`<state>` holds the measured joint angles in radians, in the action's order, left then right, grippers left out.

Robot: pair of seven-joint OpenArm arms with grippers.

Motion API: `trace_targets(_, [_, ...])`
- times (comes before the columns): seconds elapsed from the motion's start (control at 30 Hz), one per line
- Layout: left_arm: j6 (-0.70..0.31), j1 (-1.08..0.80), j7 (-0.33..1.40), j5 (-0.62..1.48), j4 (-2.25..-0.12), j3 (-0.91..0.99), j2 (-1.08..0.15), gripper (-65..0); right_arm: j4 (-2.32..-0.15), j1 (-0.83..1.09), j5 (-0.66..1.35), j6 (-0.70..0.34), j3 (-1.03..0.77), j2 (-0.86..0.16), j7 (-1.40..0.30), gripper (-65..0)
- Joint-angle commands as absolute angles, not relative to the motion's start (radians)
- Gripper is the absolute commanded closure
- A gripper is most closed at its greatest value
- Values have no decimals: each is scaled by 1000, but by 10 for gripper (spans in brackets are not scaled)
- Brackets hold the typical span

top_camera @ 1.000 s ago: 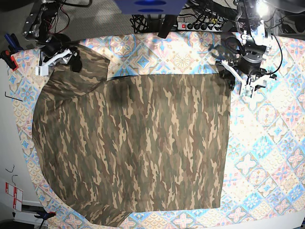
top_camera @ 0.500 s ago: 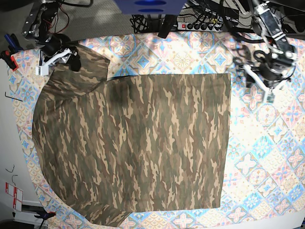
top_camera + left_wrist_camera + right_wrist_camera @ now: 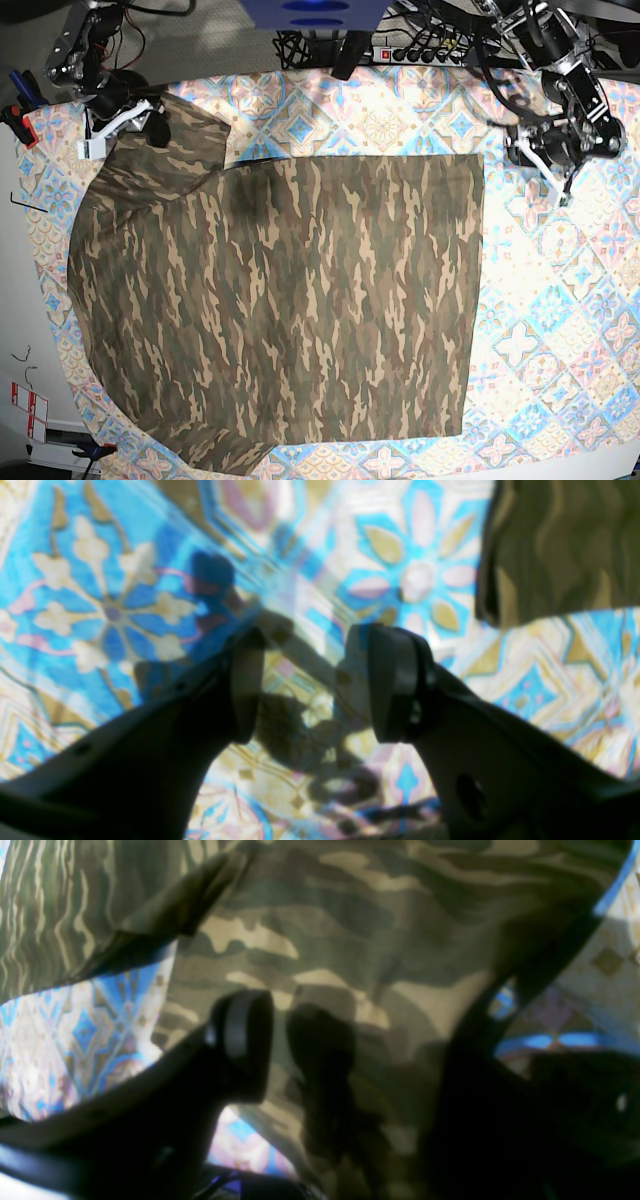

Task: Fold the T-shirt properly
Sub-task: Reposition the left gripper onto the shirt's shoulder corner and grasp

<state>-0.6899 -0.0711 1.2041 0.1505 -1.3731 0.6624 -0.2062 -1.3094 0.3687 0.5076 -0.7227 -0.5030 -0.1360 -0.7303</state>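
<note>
**Hovering over a sleeve at one corner while the other claw hangs free**

Lying flat on the patterned tablecloth, the camouflage T-shirt fills most of the base view, with one straight edge running down its right side and a rounded, wider outline on its left. One sleeve juts up at the top left corner.

The right gripper sits at that sleeve. In the right wrist view its fingers stand partly apart, and camouflage cloth runs down between them. One finger shows clearly against the cloth; the other is lost in dark shadow, but the claw does not pinch the fabric.

The left gripper hovers over bare tablecloth near the top right, apart from the shirt's straight edge. Seen from the left wrist, its two pads are parted with a clear gap and nothing lies between them. A corner of the shirt shows at the upper right of that view, beyond the claw.
</note>
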Motion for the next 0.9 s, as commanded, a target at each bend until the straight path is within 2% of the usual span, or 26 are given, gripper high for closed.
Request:
trace_targets(0.0, [-698, -62, 1199, 166, -1377, 647, -214, -322, -1297, 390, 406, -698, -496, -131, -843, -338])
trace_targets(0.17, [-698, -41, 1216, 170, -1374, 639, -208, -322, -1297, 390, 361, -698, -496, -131, -843, -338])
trace_targets(0.33, [-698, -18, 1334, 174, -1420, 642, -183, -322, -1297, 390, 321, -698, -495, -131, -843, -338])
trace_targets(0.53, [-698, -84, 1345, 346, -1578, 591, -209, -322, -1297, 390, 321, -698, -493, -131, -845, -338])
trace_targets(0.87, [-698, -87, 1366, 499, -1573, 584, -223, -322, -1297, 390, 320, -698, -492, -131, -845, -338])
